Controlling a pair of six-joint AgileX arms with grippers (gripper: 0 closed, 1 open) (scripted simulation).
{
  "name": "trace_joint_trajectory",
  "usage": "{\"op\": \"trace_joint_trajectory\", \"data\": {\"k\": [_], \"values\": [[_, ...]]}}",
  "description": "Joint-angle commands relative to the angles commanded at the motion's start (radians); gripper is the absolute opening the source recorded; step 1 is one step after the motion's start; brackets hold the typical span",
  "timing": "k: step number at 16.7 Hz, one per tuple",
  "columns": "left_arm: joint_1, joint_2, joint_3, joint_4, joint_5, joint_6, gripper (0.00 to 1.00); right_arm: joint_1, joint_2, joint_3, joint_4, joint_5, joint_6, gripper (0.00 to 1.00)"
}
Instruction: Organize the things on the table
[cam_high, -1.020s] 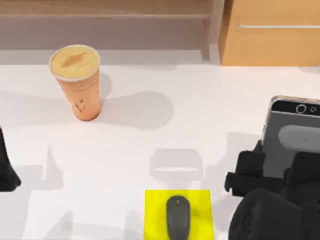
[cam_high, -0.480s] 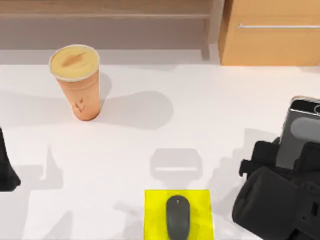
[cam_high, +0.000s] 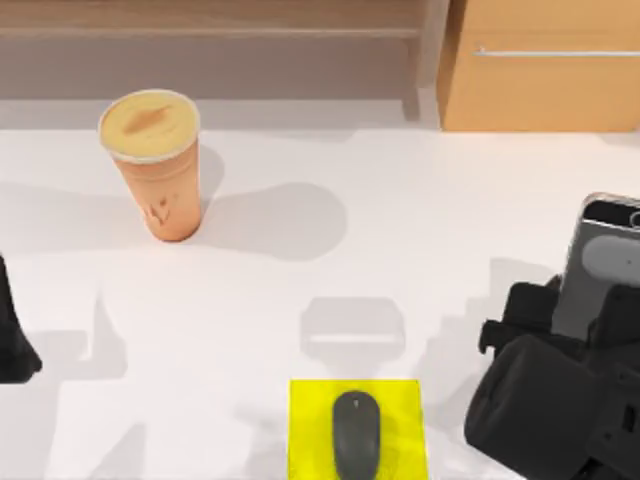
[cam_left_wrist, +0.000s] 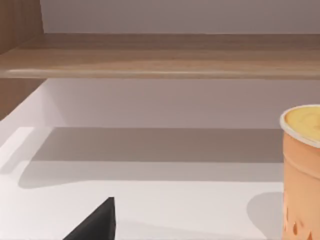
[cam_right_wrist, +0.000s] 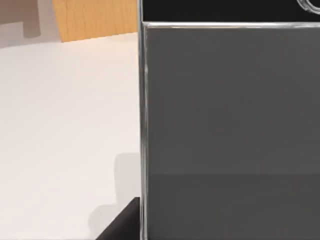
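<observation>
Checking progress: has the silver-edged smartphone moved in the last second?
Yes. The silver-edged black smartphone, held at the right gripper, shifted toward the table's right edge, away from the yellow square pad.

Yellow square pad (cam_high: 358, 428) lay flat at near edge of top view, right of centre. Tan wooden cabinet (cam_high: 540, 90) stood at far right, thin metal handle (cam_high: 556, 52) running level across its front; same cabinet's orange-tan corner (cam_right_wrist: 95, 20) appeared in right wrist view. Long wooden shelf (cam_high: 210, 20) ran along far side, seen also in left wrist view (cam_left_wrist: 160, 55).
</observation>
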Motion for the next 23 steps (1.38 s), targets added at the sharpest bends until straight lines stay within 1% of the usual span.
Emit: {"op": "trace_joint_trajectory", "data": {"k": [5, 6, 16, 23], "values": [[0.000, 0.000, 0.000, 0.000, 0.000, 0.000, 1.00, 0.000, 0.000, 0.000, 0.000, 0.000, 0.000, 0.98], [0.000, 0.000, 0.000, 0.000, 0.000, 0.000, 1.00, 0.000, 0.000, 0.000, 0.000, 0.000, 0.000, 1.00], [0.000, 0.000, 0.000, 0.000, 0.000, 0.000, 1.00, 0.007, 0.000, 0.014, -0.004, 0.006, 0.002, 1.00], [0.000, 0.000, 0.000, 0.000, 0.000, 0.000, 1.00, 0.129, 0.031, 0.225, -0.089, 0.088, 0.079, 1.00]]}}
